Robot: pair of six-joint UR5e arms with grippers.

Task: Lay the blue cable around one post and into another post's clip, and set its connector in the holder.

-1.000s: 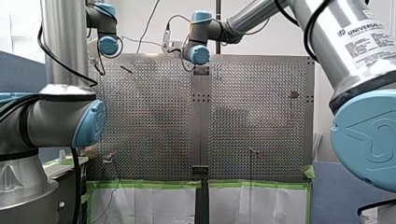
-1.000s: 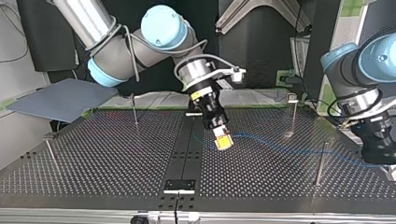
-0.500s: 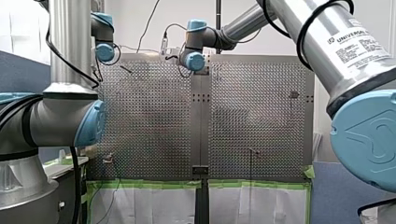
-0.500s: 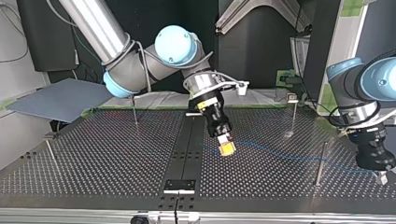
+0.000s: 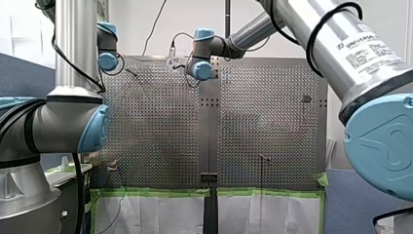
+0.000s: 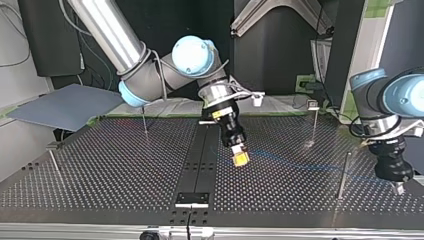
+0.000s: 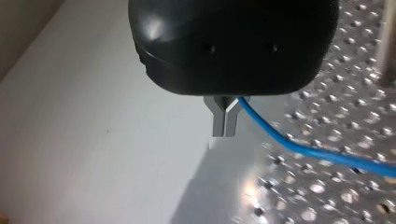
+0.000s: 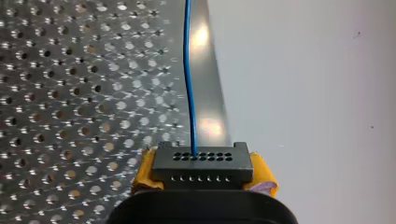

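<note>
A bright white wall (image 5: 141, 29) backlights my front view; the perforated steel table (image 5: 160, 122) gives only a dull sheen. My top view is dim behind, with soft reflections on the table. Under my left gripper (image 7: 225, 133) a grey shadow crosses the pale surface (image 7: 93, 140). In the right wrist view two glare spots burn on the smooth metal strip (image 8: 208, 84); the black rectangular connector (image 8: 202, 163) is evenly lit.

Blue cable (image 8: 188, 70) on the silver, hole-dotted worktop (image 8: 70, 93); black connector (image 8: 202, 163) with rows of dots, yellow pads (image 8: 144, 170); green strip (image 5: 156, 192), probably tape, along the worktop's edge.
</note>
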